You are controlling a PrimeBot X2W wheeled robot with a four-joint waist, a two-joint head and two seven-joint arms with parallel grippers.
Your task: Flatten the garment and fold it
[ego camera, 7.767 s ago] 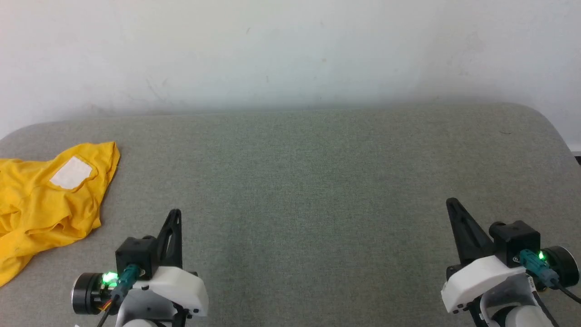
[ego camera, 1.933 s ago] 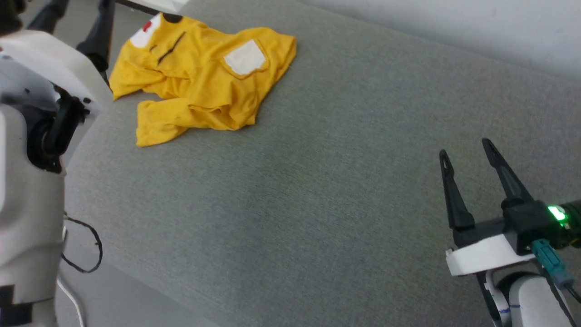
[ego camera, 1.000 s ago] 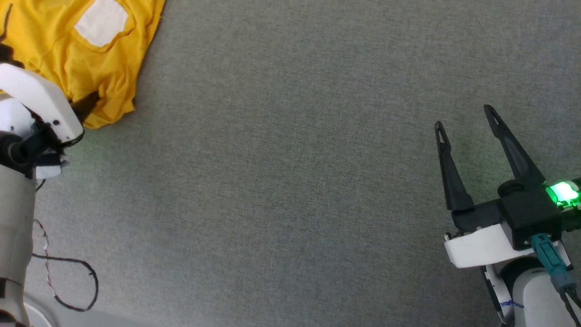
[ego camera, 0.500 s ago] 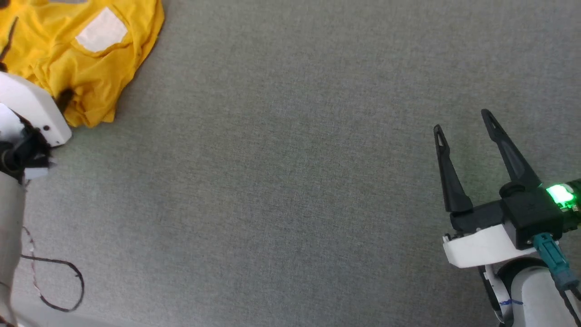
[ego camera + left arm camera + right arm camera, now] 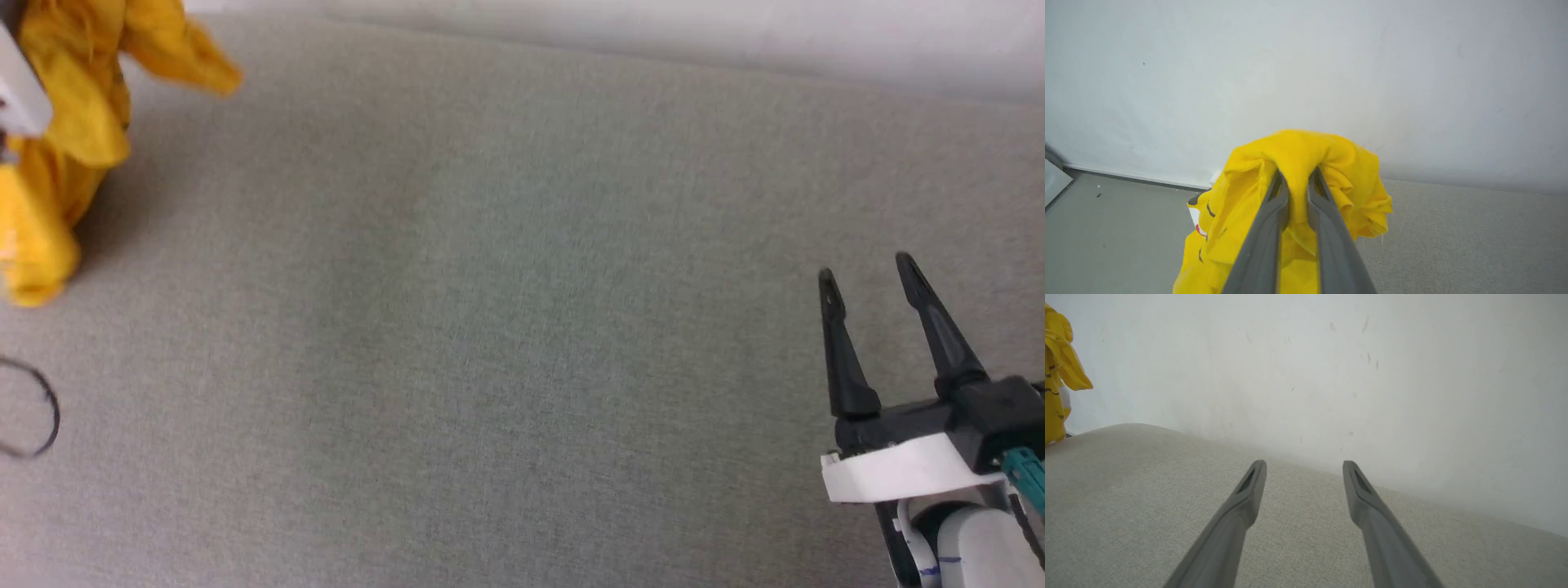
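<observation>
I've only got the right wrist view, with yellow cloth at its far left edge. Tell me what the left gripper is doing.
Observer: The left gripper is shut on a bunched fold of the garment, seen in its wrist view.
Operator: Report whether it's lifted.
Observer: In the head view it hangs crumpled at the far left; whether its lower end touches the grey surface, I cannot tell.
Operator: Name any snag hazard.
Observer: A thin black cable loop shows at the head view's left edge, below the garment in that view.
</observation>
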